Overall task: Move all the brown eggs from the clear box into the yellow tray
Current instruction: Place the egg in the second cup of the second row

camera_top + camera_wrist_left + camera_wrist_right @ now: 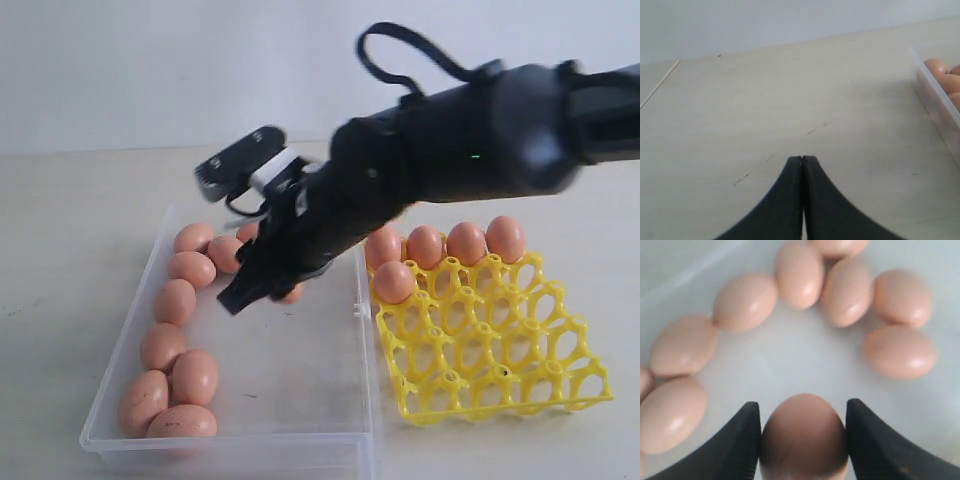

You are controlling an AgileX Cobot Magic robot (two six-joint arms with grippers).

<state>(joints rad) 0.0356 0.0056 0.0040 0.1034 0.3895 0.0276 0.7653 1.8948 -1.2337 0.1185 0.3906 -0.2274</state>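
The right gripper moves above the clear box with a single brown egg between its two black fingers. The fingers are spread to the egg's width and sit against both of its sides, and no gap shows on either side in the right wrist view. In the exterior view the dark arm comes in from the upper right of the frame and slants down across the middle. Its tip ends left of centre, over the box's back half, where part of an egg peeks out from under it, lifted clear of the box floor. The other brown eggs lie loose along the box's left wall, from the back corner down to the lower left of the frame, well apart from the fingers. In the right wrist view they curve in an arc beyond the held one. The yellow tray sits just beside the box on the right of the frame. Five more eggs rest in its cups, four along the back row and one in the next row at the left end. The left gripper hangs over the bare table with its fingers pressed together on nothing, and a wall of the box shows nearby.
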